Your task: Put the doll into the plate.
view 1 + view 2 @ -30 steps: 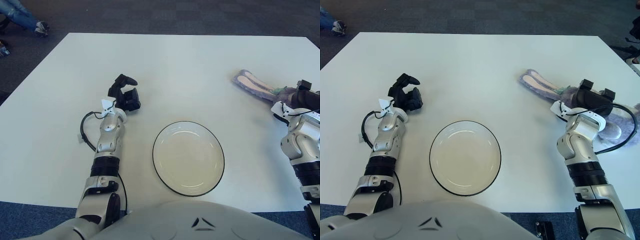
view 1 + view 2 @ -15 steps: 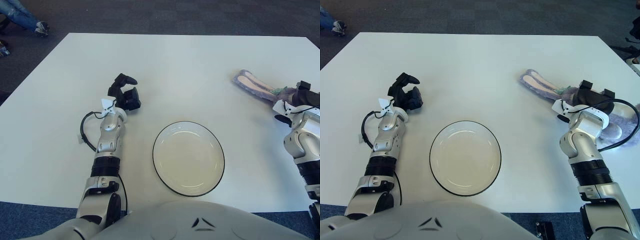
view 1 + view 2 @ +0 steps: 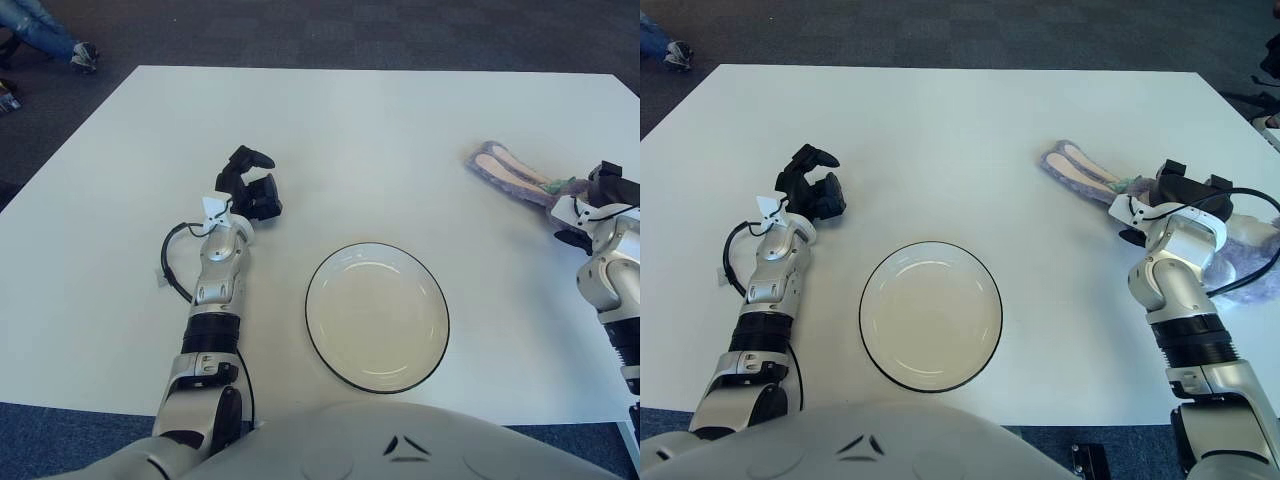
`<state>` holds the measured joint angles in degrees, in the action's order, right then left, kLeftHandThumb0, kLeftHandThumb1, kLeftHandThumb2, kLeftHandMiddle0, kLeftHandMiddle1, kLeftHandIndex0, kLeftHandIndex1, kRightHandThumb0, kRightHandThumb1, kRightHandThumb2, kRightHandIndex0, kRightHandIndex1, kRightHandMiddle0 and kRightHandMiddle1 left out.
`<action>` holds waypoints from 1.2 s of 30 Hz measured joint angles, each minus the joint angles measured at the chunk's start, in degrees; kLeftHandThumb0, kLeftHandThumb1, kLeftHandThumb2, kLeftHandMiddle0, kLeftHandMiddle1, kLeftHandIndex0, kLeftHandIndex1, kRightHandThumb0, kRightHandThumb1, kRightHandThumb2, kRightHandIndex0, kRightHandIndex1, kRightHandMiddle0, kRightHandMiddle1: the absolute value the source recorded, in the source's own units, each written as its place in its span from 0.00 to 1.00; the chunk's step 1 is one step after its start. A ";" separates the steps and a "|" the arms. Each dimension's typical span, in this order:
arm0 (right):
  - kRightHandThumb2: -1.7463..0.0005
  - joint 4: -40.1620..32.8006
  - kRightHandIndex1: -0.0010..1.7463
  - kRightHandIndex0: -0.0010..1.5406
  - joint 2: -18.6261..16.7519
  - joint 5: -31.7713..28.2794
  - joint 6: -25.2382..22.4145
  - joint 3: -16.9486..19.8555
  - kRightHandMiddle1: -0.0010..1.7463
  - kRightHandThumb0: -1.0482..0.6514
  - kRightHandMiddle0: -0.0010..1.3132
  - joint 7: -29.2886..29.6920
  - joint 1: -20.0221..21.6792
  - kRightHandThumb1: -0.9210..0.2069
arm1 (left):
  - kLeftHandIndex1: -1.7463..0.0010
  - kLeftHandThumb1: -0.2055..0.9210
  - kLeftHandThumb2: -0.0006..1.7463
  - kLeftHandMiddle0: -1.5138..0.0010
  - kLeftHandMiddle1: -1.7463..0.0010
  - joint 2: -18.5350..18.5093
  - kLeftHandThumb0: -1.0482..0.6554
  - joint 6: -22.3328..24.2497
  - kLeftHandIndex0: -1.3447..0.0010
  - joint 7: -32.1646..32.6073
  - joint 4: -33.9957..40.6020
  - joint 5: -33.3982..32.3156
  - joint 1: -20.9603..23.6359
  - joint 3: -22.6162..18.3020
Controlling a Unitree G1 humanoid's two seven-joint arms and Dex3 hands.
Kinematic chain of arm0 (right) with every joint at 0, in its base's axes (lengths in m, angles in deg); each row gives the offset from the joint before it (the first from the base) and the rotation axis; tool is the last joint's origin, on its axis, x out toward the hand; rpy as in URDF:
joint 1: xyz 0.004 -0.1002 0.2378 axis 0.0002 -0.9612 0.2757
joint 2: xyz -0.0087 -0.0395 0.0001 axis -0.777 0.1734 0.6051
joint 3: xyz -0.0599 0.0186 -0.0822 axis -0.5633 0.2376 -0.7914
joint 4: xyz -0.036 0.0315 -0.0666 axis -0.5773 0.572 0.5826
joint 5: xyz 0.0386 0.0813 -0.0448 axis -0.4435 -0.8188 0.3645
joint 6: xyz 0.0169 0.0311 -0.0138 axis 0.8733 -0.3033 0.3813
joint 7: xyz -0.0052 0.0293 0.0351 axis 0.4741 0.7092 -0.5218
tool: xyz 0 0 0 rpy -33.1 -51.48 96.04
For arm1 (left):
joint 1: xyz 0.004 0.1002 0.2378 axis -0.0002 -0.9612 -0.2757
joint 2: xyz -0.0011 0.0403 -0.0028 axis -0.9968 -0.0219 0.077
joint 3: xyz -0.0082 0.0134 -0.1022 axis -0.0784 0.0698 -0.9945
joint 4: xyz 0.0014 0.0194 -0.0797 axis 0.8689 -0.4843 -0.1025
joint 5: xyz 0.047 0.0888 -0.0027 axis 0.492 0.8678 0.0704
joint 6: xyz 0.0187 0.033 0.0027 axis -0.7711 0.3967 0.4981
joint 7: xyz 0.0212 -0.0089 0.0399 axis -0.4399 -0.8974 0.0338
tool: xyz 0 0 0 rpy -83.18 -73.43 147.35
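White counter (image 3: 960, 130), largest, carries all. Plate (image 3: 931, 315) lies empty at centre front, open room around it. Doll (image 3: 1090, 170) lies far right of the plate near the counter's right edge, long axis slanting. Right robot hand (image 3: 1185, 190) covers its body, grip indeterminate; left robot hand (image 3: 812, 192), left of the plate, curled, empty.

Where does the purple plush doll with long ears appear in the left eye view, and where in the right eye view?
Left eye view: the purple plush doll lies at the far right edge; mainly its long ears show, beside the right hand.
Right eye view: the doll lies further in from the right edge, its body partly hidden behind the right hand.
Shared landmark: the white black-rimmed plate, empty, near the front edge of the table in both.
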<state>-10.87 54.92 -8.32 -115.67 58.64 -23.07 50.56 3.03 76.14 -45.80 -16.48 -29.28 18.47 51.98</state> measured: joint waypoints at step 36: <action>0.14 -3.54 0.79 0.56 -3.26 -5.14 -0.83 3.52 1.00 0.62 0.54 3.20 0.62 0.78 | 0.00 0.39 0.81 0.16 0.00 0.18 0.31 1.30 0.49 0.26 0.75 -0.02 -0.12 0.14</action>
<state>-14.40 51.65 -13.46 -116.50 62.16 -19.88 51.18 3.20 77.44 -45.54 -15.73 -29.30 18.35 52.13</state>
